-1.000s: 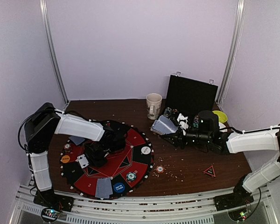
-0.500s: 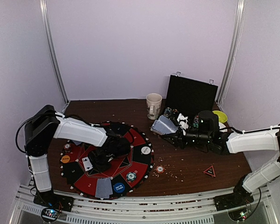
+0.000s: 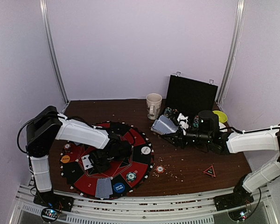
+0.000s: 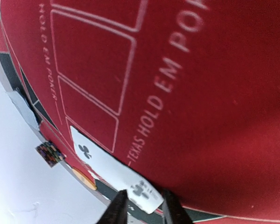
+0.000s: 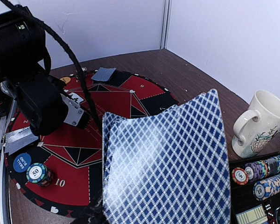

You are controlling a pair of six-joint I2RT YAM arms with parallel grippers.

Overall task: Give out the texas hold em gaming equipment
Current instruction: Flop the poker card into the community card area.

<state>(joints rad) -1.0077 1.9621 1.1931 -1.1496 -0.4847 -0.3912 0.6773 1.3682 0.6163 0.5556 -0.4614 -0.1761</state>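
A face-up clubs card (image 4: 111, 171) lies flat on the round red-and-black poker mat (image 4: 200, 116). My left gripper (image 4: 143, 211) is open, its fingers standing either side of the card's near corner; from above, the left gripper (image 3: 97, 161) is low over the mat's left half beside that card (image 3: 86, 162). My right gripper (image 3: 174, 136) hovers right of the mat, shut on a fan of blue-backed playing cards (image 5: 168, 158), which hide its fingers. Set on the mat are a face-down card (image 3: 103, 187), a blue button (image 3: 118, 187), a white button (image 3: 145, 150), an orange button (image 3: 65, 159) and a chip stack (image 3: 131, 176).
A cream mug (image 3: 154, 106) stands behind the mat, next to an open black case (image 3: 191, 95) with rows of chips (image 5: 261, 175). A yellow-green bowl (image 3: 220, 115) sits behind the right arm. A single chip (image 3: 160, 169) and a red triangular piece (image 3: 209, 171) lie on the brown table.
The left gripper carried the face-up card slightly right, brought it down onto the mat and parted its fingers. The right arm and its cards have not moved.
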